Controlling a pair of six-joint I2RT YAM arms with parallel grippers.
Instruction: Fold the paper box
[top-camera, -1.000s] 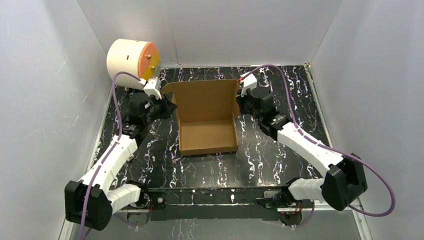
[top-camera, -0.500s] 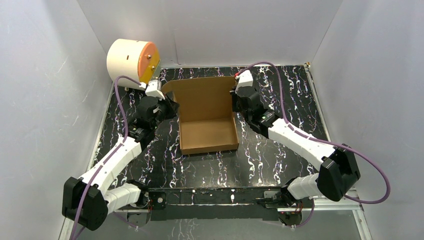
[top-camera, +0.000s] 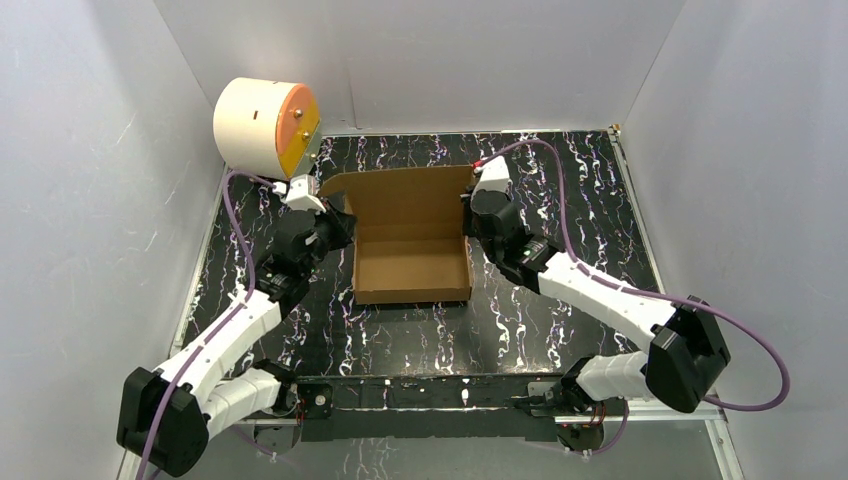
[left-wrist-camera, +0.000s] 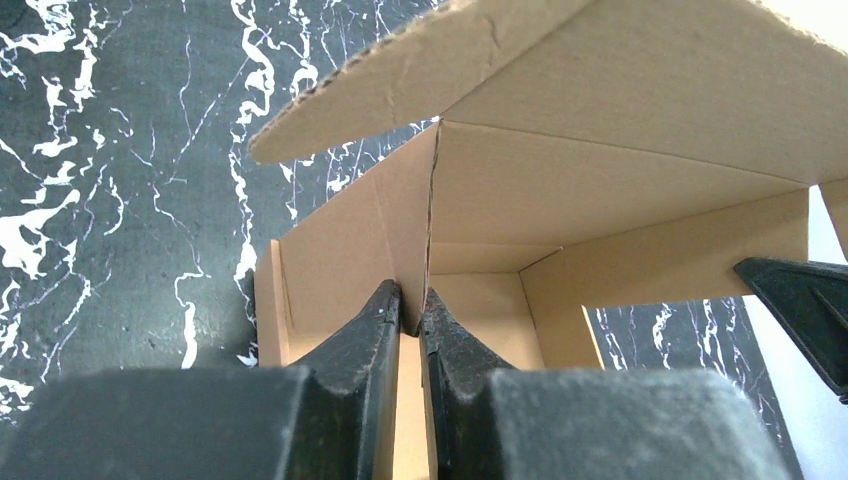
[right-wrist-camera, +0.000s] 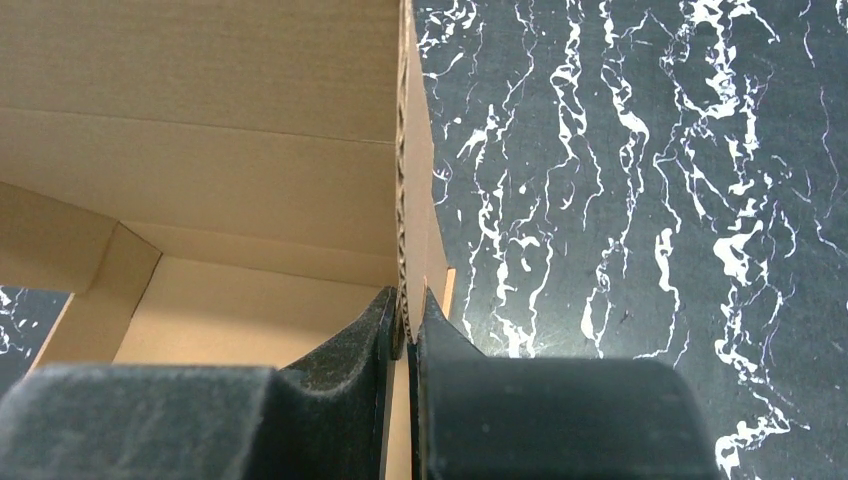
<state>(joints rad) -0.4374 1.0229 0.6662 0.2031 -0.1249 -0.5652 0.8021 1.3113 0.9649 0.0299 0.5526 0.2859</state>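
Marbled table (top-camera: 560, 300), paper box (top-camera: 412, 270) between left pincer (left-wrist-camera: 410, 305), right pincer (right-wrist-camera: 405, 315), seemingly pinched

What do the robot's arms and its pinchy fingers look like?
The left arm and the right arm both have smooth white shells with chunky black joints. A thin purple cable loops along each one. The left gripper and the right gripper each end in two black, wedge-shaped fingers with a rough, grainy surface.
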